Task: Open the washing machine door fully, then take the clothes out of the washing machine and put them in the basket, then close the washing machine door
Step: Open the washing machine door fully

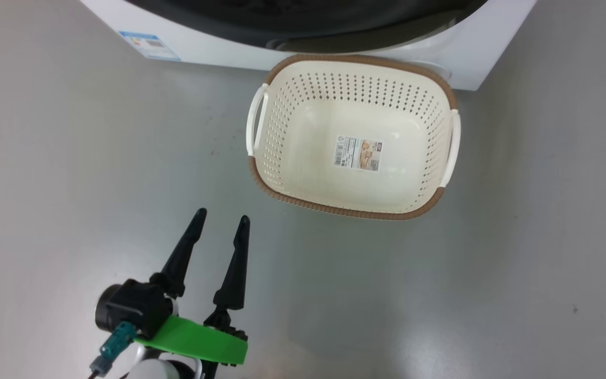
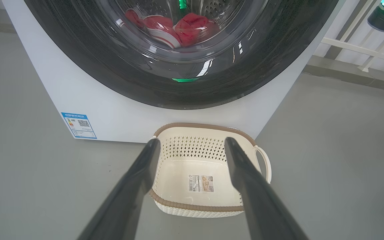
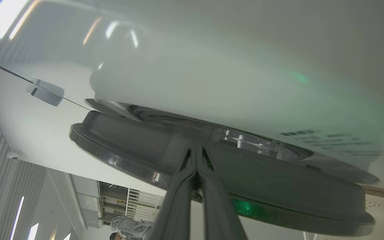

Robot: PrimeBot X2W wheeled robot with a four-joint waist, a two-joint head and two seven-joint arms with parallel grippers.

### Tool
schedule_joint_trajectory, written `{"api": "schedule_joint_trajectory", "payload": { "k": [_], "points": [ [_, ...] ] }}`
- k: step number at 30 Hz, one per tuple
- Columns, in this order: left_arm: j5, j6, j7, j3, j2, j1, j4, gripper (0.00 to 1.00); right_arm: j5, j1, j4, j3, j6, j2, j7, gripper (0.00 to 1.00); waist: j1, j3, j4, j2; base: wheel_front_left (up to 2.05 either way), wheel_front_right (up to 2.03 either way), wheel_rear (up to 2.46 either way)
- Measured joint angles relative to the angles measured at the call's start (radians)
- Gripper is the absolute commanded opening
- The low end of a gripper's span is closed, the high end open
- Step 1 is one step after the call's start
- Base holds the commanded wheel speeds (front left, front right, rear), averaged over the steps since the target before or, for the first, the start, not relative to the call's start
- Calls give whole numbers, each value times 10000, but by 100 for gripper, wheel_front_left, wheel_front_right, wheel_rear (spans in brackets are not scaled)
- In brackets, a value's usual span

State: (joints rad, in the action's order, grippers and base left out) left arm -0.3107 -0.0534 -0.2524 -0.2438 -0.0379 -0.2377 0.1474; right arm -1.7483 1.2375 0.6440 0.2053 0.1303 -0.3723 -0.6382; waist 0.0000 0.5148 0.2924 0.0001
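Big white boxy front-loading washing machine [image 2: 118,120] stands on the floor, a small blue label [image 2: 78,125] low on its front. Its round door [image 2: 88,66], with a wide glossy black rim and bulging clear glass, covers the opening. Bright red clothes [image 2: 185,28] with white stripes lie heaped inside, seen through the glass. Cream perforated plastic basket [image 1: 292,105] with a brown rim sits upright just before the machine, a sticker [image 1: 358,153] on its bottom.

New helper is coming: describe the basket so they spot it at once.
Find the big white washing machine with its black-rimmed round door. On the grey floor just in front sits the basket: cream, perforated, brown rim, white handles, a sticker inside.
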Motion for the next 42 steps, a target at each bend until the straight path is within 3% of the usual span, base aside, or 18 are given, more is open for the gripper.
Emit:
{"api": "schedule_joint_trajectory", "payload": {
  "k": [7, 20, 42],
  "points": [
    [-182, 13, 0, -190, 33, -264, -56, 100, 81, 770, 663, 188, -2, 12, -332, 0, 0, 415, 260, 0, 0, 0, 0],
    [-326, 94, 0, -247, 38, -351, -50, 100, 546, 920, 828, 639, -38, 46, -671, 0, 0, 390, 375, 0, 0, 0, 0],
    [52, 86, 0, -150, 31, 158, 167, 100, 619, -2065, -968, 1285, -50, 974, -1781, 0, 0, -1287, -78, 0, 0, 0, 0]
  ]
}}
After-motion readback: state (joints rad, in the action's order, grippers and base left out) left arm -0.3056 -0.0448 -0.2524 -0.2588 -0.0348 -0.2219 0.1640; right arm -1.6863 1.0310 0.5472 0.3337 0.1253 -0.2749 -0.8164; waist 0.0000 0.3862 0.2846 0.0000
